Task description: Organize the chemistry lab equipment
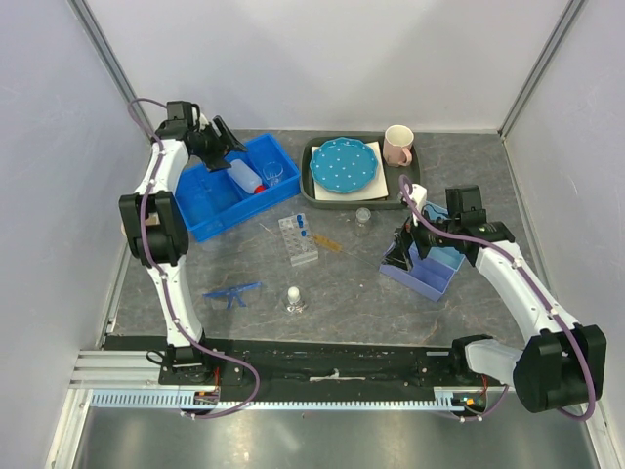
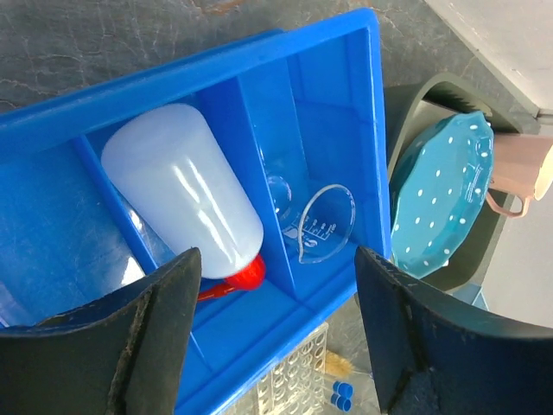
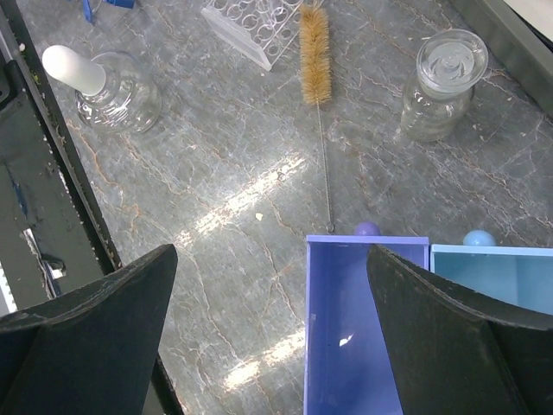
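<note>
The white squeeze bottle (image 1: 245, 177) (image 2: 181, 194) with its red nozzle (image 2: 245, 274) lies in the blue bin (image 1: 210, 205) (image 2: 333, 95). A clear beaker (image 1: 273, 174) (image 2: 317, 223) sits in the compartment beside it. My left gripper (image 1: 221, 139) (image 2: 276, 255) hovers open above the bin, holding nothing. On the table are the test-tube rack (image 1: 298, 238) (image 3: 251, 26), blue safety glasses (image 1: 232, 291), a stoppered flask (image 1: 293, 299) (image 3: 112, 93) and a lidded glass jar (image 1: 363, 217) (image 3: 439, 86). My right gripper (image 1: 410, 240) (image 3: 272, 252) is open over the left end of a purple box (image 1: 418, 276) (image 3: 363, 337).
A grey tray (image 1: 314, 191) at the back holds a blue dotted plate (image 1: 344, 163) (image 2: 441, 194) and a pink mug (image 1: 397, 146) (image 2: 518, 169). A bottle brush (image 1: 328, 242) (image 3: 315, 52) lies beside the rack. A light-blue box (image 3: 497, 277) adjoins the purple one.
</note>
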Tool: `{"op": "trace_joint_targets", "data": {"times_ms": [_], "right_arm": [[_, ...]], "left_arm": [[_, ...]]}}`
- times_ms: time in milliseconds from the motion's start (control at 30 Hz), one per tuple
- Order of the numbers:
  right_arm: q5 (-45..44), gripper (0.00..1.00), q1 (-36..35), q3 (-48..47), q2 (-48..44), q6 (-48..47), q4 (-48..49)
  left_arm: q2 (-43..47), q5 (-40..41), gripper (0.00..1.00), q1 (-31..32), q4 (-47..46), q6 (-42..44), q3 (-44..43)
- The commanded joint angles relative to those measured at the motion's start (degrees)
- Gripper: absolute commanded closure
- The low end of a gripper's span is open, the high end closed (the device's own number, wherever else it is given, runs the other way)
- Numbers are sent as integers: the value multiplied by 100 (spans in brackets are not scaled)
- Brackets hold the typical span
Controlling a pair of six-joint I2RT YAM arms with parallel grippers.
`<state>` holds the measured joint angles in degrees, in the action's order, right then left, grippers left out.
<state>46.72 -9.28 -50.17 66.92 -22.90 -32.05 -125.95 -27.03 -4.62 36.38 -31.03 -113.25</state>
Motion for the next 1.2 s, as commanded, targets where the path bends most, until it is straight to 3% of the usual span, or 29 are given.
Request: {"op": "trace_joint_targets", "data": {"times_ms": [0,100,233,367,467,567,633,733,900,1167], "right_arm": [[232,2,58,-186,6,-277,-38],[364,2,101,-168,-126,-470,-108],[732,2,154,-37,-450,-777,-108],[1049,2,146,183,-802,-1068,-21],[1085,2,154,323,-925,-1068,208],[936,2,146,280,-909,-989,349],[760,2,146,184,-873,-1015,340],[523,2,119,-167,-724,-1234,-9],[409,2,-39,-686,-294,-1587,-355],[-1762,2,-1216,-1275,681,-822,226]], "left_arm": [[562,-57,22,5,124,439,-145],[1299,-40,22,23,-95,571,538],[2871,-66,21,32,-1367,703,2740],[4488,-39,18,14,-1958,939,4332],[5745,4,13,14,-2152,1238,5361],[7090,197,0,14,-2363,1222,6339],[8002,303,0,14,-2478,1152,6901],[8891,365,0,14,-2425,1178,7386],[9369,128,0,23,-2162,1222,7721],[9290,-233,3,23,-1758,1283,7616]]}}
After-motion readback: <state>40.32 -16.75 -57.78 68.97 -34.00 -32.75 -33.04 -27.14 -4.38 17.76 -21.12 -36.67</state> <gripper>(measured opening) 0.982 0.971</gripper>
